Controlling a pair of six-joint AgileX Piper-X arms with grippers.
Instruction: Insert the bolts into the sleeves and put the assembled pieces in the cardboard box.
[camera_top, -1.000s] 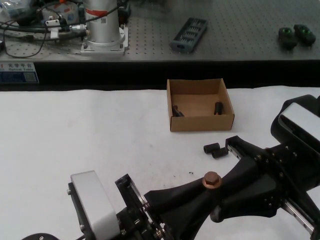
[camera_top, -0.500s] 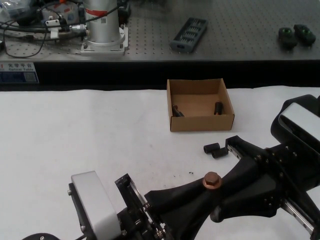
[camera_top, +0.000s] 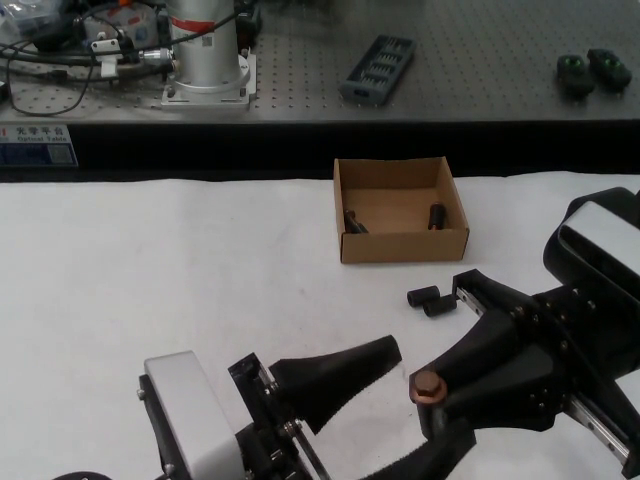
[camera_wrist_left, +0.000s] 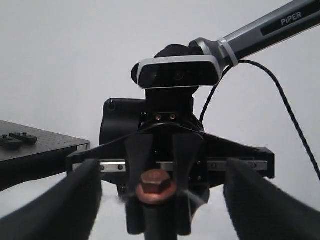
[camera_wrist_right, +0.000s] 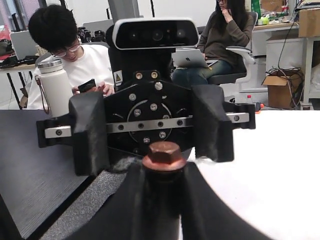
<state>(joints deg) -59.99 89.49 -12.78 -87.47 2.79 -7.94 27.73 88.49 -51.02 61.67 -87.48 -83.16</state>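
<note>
Copper-coloured and six-sided, the head of the bolt (camera_top: 428, 387) is seen standing proud above dark fingers, and what lies below the head is hidden between them. The bolt is clamped by the right gripper (camera_wrist_right: 162, 200), whose two fingers are pressed against it from either side. It is held above the white cloth (camera_top: 150, 270), near the front of the bench and well short of the cardboard box (camera_top: 402, 246). The left gripper (camera_wrist_right: 151, 129) is set facing it with its fingers (camera_top: 340, 365) spread wide and nothing held between them, one to each side of the bolt and touching neither it nor the other gripper. Two dark sleeves (camera_top: 430, 298) are laid side by side on the cloth just in front of the box, and two dark pieces (camera_top: 437, 215) are seen lying inside the box, one toward each side wall. Half a second ago the left fingers were drawn together at the bolt, meeting the right gripper there. They have since been parted. The bolt head has been carried a little nearer the camera in the high view. The box and the loose sleeves have been left where they were.
</note>
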